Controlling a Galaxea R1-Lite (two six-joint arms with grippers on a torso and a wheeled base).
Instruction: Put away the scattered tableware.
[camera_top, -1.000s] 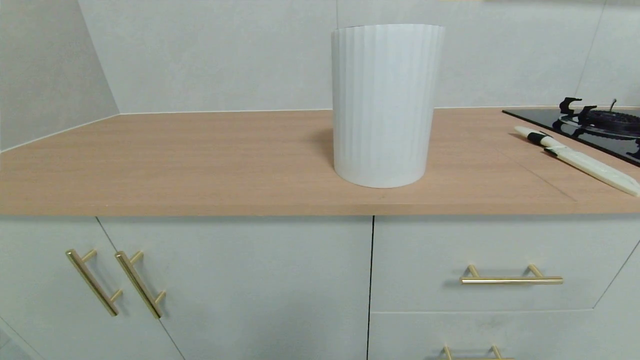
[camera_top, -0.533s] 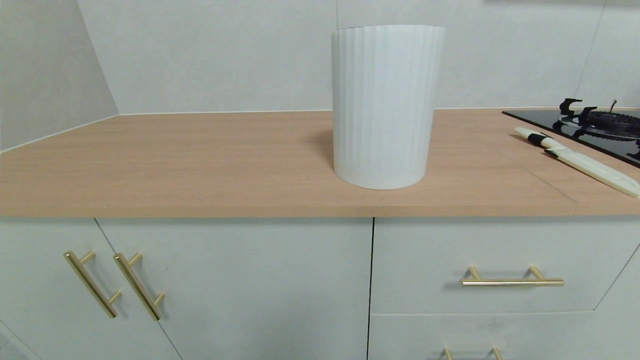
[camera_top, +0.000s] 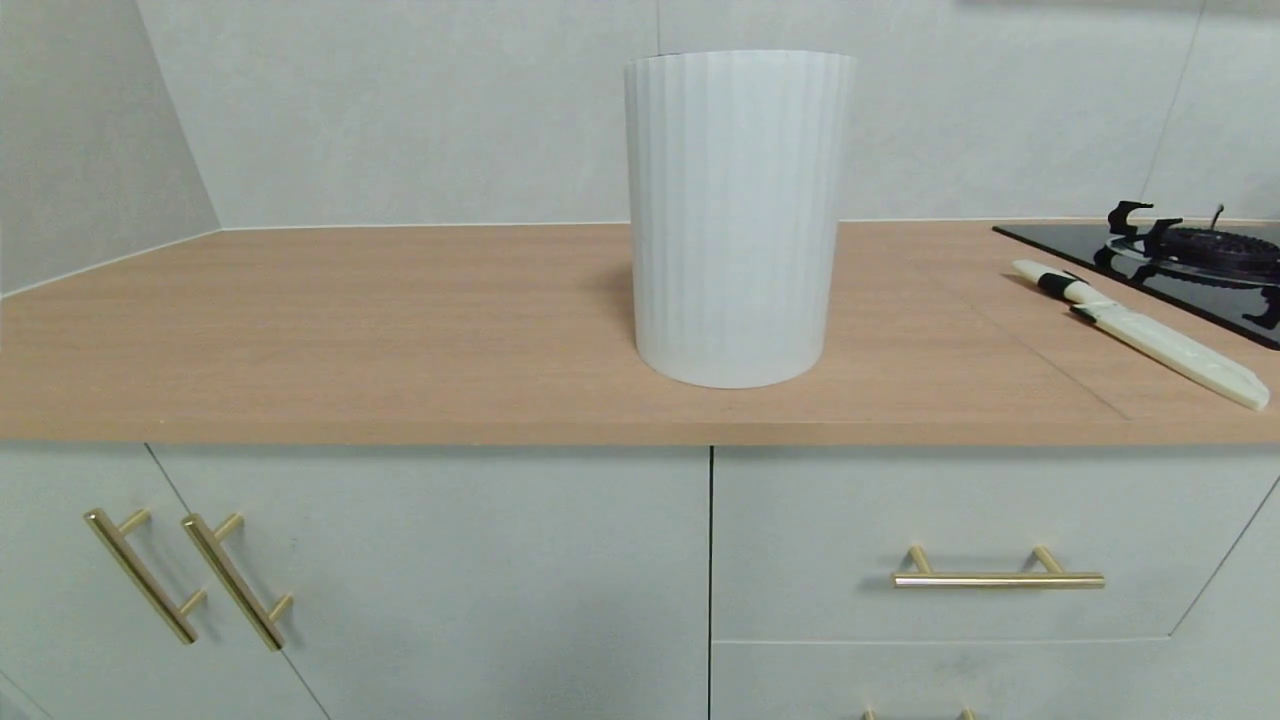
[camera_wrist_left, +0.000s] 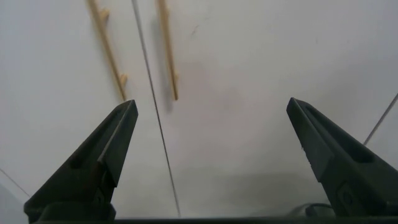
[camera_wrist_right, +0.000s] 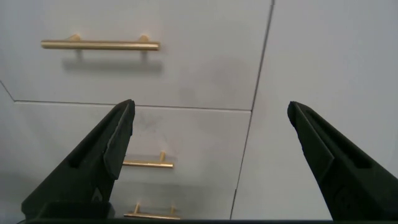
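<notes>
A tall white ribbed container (camera_top: 735, 220) stands upright on the wooden countertop (camera_top: 350, 330), near its front edge. A cream-coloured knife (camera_top: 1140, 333) with a black band lies flat on the counter at the right, beside the stove. My left gripper (camera_wrist_left: 211, 102) is open with nothing between its fingers and faces white cabinet doors (camera_wrist_left: 249, 74) with gold handles. My right gripper (camera_wrist_right: 211, 104) is also open and holds nothing. It faces white drawer fronts (camera_wrist_right: 155, 81) below the counter.
A black glass stove (camera_top: 1190, 255) with a burner grate sits at the far right of the counter. Walls close off the back and left. Below the counter are two cabinet doors with gold handles (camera_top: 185, 590) and drawers with a gold bar handle (camera_top: 998, 578).
The whole head picture has shifted left and slightly down, so the camera moved. The container and the knife keep their places on the counter.
</notes>
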